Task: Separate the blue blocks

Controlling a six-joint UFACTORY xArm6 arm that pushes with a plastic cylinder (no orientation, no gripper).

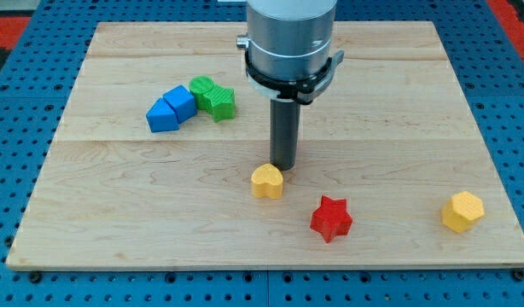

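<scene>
- Since it fills most of the view, we begin with the wooden board, pale and planked, lying on a blue pegboard surface.
- Next we note the arm's grey cylinder coming down from the view's top, ending in a dark rod; my tip rests near the board's middle, just above the yellow heart block and close to touching it. We carry no fingers, so nothing is clasped or released.
- Toward the view's upper left we see the two blue blocks touching each other: a blue cube and, lower left of it, a blue wedge-like block. They lie well apart from my tip.
- Right of the cube, two green blocks sit together: a rounded green block and a green star.
- Lower right of the tip we find a red star.
- Near the board's right edge sits a yellow hexagon block.
</scene>
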